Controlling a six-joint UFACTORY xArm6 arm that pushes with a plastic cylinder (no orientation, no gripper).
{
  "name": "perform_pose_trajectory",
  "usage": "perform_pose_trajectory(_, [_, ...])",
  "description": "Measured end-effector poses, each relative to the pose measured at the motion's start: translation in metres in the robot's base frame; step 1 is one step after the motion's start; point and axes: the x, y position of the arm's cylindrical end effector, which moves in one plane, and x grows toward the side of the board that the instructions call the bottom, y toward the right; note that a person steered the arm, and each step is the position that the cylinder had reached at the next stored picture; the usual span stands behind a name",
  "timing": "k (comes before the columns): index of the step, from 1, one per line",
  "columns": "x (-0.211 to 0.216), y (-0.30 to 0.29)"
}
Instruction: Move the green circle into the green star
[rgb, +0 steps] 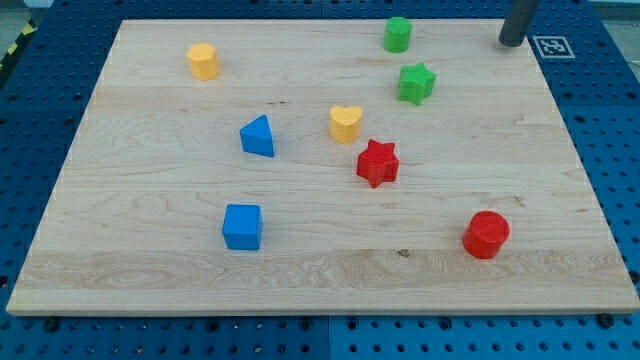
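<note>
Wooden board (150, 290) on blue pegboard: we see, left to right, the green circle (397, 34) near the view's top, the green star (416, 83) just below-right, apart from it. Our tip (511, 42) stands well right of both, touching nothing. The push is not yet done.

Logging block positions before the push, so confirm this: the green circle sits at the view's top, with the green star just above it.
Not quite. In the camera view the green star sits just below the green circle, not above it. The circle is indeed at the view's top.
</note>
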Motion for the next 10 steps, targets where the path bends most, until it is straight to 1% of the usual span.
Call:
perform_pose_trajectory(1, [0.000,-0.005])
perform_pose_trajectory(2, [-0.008,-0.039])
perform_pose_trajectory(3, [-0.036,-0.071])
perform_pose_trajectory(4, [-0.048,-0.121])
perform_pose_trajectory(5, [-0.047,-0.158])
perform_pose_trajectory(7, [-0.003,-0.161])
perform_pose_trajectory(8, [0.006,-0.209])
perform_pose_trajectory(9, [0.017,-0.203])
perform_pose_trajectory(10, [0.043,-0.183])
